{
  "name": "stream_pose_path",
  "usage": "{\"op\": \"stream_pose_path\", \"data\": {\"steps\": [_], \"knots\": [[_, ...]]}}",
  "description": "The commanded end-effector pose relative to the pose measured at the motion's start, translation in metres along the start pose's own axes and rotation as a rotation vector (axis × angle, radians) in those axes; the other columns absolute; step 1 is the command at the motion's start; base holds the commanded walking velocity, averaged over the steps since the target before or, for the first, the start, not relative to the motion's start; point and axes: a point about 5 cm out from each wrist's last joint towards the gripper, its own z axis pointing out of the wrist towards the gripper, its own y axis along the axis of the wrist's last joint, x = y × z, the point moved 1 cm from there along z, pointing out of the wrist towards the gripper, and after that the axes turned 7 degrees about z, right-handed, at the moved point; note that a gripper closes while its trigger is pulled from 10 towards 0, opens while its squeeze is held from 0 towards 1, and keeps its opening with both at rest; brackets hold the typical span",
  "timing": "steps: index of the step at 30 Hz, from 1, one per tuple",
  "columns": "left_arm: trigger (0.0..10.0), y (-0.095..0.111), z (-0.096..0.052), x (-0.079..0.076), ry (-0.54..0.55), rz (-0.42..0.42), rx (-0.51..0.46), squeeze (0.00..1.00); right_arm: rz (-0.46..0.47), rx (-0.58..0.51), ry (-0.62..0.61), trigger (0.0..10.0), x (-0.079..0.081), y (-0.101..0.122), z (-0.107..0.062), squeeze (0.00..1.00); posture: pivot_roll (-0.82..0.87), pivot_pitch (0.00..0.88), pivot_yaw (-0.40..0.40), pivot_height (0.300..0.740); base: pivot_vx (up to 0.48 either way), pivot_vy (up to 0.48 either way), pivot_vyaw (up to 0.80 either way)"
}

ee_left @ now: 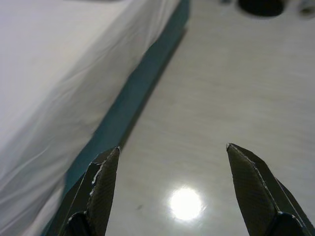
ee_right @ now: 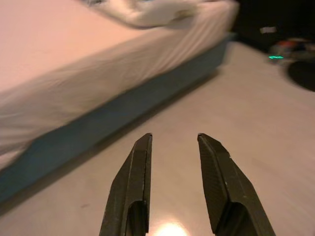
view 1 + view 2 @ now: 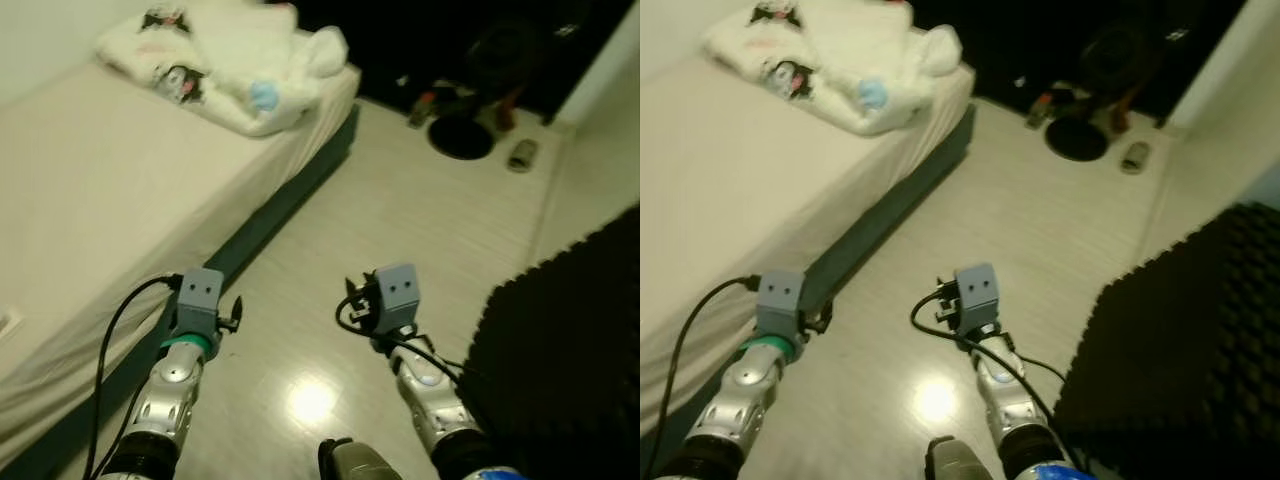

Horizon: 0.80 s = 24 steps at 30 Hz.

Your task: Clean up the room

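Both grippers hover over the pale floor [image 3: 400,230] beside the bed [image 3: 100,200], left gripper [image 1: 172,150] fingers spread wide, right gripper [image 2: 174,137] fingers slightly apart, holding nothing.

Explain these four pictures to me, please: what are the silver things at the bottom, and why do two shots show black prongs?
The silver things are a walking robot's two arms, seen from a camera on its head; those two pictures are its two eyes. The other two come from cameras on each wrist, looking along the black prongs, which are the fingers of each claw. The left claw is spread wide; the right claw is open more narrowly. Both hold nothing.

To the robot's left stands a low bed with a cream sheet, with a rumpled white printed blanket at its far end. Ahead is pale wooden flooring, a round black disc among blurred clutter, and a dark ridged foam mat on the right.
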Motion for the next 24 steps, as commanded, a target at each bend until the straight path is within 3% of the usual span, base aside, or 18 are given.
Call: {"op": "stream_pose_path", "data": {"steps": [1,24], "knots": [[10.0,-0.012,-0.0046,0.002,0.006,0.0,0.039,0.0,0.016,0.013,0.011,10.0,0.0064,-0.0058,-0.0023,0.0,-0.06,0.049,0.022,0.72,0.0,0.0,-0.8],[10.0,-0.0099,-0.003,0.0005,0.013,-0.012,0.025,0.0,0.014,0.009,0.016,10.0,0.0067,-0.0049,-0.0002,0.0,-0.05,0.047,0.014,0.72,0.0,0.0,-0.8]]}}
